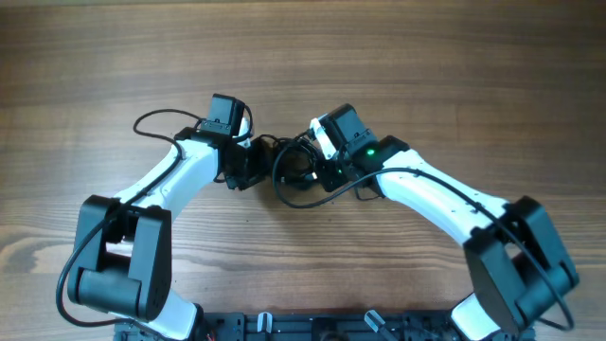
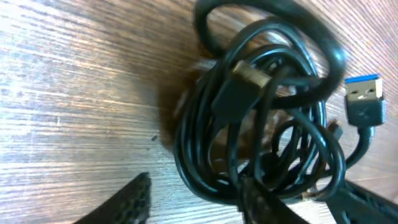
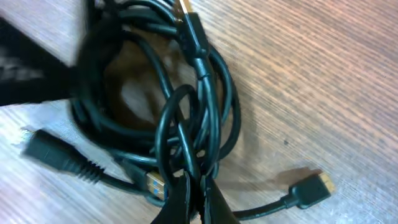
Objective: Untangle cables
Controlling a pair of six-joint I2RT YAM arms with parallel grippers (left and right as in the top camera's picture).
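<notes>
The thin black flexible cables (image 1: pixel 290 166) are found as one tight, tangled bundle on the brown wood-grain table (image 1: pixel 426 76), near its middle and between the two arms. The left gripper (image 1: pixel 244 165) is set just beside the bundle on one side; the right gripper (image 1: pixel 319 170) is set just beside it on the other.

In the left wrist view the left gripper's dark textured fingers (image 2: pixel 132 200) are seen well apart, so the jaws are recorded as open; the bundle is lying on the wood between and ahead of them, ungripped. A black plug with a blue tongue (image 2: pixel 364 102) is seen projecting at the bundle's edge; a black plug with a metal tip (image 2: pixel 249 78) is laid across the top of the loops.

In the right wrist view the right gripper's fingers (image 3: pixel 180 205) are closed together, the tips meeting at the near edge of the bundle where several strands cross; contact with those strands is observed; whether a strand is pinched between the tips cannot be told. A gold-tipped black plug (image 3: pixel 313 188) is lying on the table near those tips, outside the loops.
</notes>
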